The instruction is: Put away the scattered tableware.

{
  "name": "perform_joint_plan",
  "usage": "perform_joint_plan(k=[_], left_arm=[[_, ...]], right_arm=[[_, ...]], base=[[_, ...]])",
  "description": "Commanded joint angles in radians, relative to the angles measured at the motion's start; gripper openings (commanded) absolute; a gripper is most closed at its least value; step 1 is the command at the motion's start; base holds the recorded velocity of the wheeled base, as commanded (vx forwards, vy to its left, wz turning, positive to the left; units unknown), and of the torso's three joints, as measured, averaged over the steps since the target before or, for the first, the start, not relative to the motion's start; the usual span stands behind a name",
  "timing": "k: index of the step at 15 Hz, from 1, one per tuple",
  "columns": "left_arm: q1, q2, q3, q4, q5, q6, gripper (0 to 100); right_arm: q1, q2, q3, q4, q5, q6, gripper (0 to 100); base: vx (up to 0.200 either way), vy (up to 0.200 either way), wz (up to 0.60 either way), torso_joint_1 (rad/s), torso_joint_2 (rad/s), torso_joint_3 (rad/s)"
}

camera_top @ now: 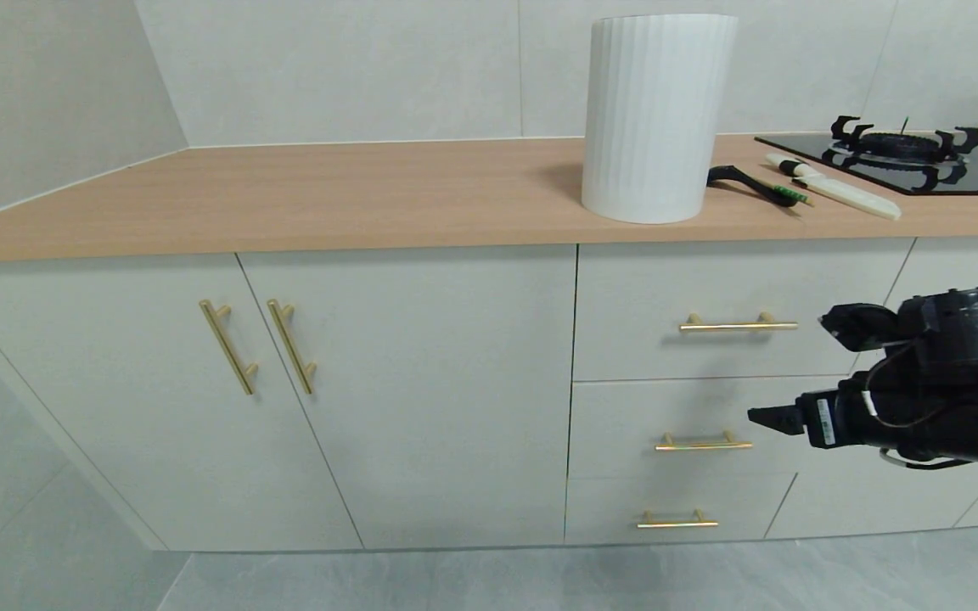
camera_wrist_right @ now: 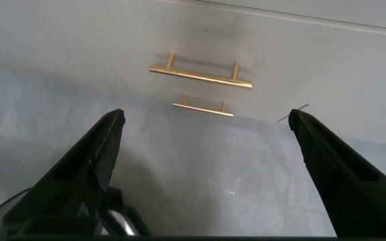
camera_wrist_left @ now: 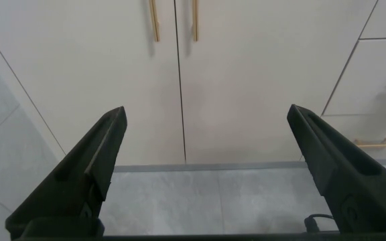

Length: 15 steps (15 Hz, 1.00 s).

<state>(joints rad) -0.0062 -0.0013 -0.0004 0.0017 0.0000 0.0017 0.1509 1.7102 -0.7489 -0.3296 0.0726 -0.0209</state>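
Just right of the white ribbed canister, near the countertop's front edge, lie a black-handled utensil and a white knife. Below the canister, before the drawers, the right gripper gapes wide and empty. The left gripper is likewise spread and empty.

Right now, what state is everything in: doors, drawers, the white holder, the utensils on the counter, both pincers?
Doors: both shut.
Drawers: all three shut.
Holder: upright on the counter.
Black tool: lying flat on the counter.
Knife: lying flat, next to the hob.
Left pincer: open, empty.
Right pincer: open, empty, in front of the drawers.
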Motion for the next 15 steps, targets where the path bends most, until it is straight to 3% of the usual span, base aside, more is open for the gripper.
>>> perform_joint_plan(k=[1, 15], left_arm=[[0.000, 0.001, -0.001, 0.000, 0.000, 0.000, 100], [0.000, 0.001, 0.000, 0.000, 0.000, 0.000, 100]], right_arm=[[0.004, 0.169, -0.076, -0.013, -0.002, -0.001, 100], [0.015, 0.509, -0.087, -0.388, -0.114, 0.002, 100]], base=[[0.000, 0.000, 0.00, 0.000, 0.00, 0.000], [0.000, 0.000, 0.00, 0.000, 0.00, 0.000]])
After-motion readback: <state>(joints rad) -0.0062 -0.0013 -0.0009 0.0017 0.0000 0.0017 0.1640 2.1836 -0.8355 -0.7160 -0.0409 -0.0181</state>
